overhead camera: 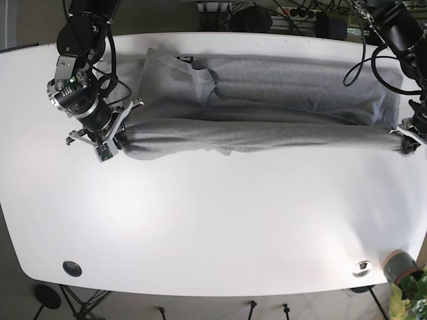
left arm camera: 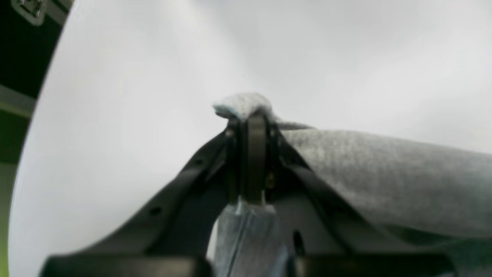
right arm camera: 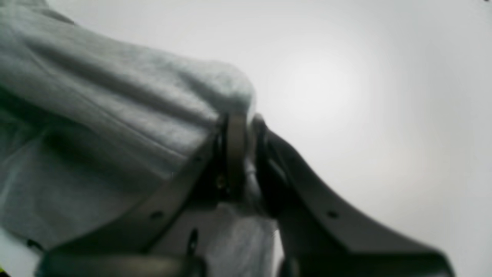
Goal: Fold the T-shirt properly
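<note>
A grey T-shirt (overhead camera: pixel 267 100) lies stretched across the far half of the white table (overhead camera: pixel 213 220), its near edge lifted into a long roll. My left gripper (overhead camera: pixel 402 141), at the base view's right edge, is shut on the shirt's right end; the left wrist view shows its fingertips (left arm camera: pixel 251 115) pinching a tuft of grey cloth (left arm camera: pixel 242 104). My right gripper (overhead camera: pixel 119 142), at the base view's left, is shut on the shirt's left end; in the right wrist view the fingers (right arm camera: pixel 236 134) clamp a fold of grey fabric (right arm camera: pixel 115 96).
Black cables and boxes (overhead camera: pixel 267 17) sit behind the table's far edge. A round black insert (overhead camera: pixel 71 268) and a metal one (overhead camera: pixel 362 268) are set in the near corners. A grey pot with a plant (overhead camera: pixel 403 270) stands past the near right corner.
</note>
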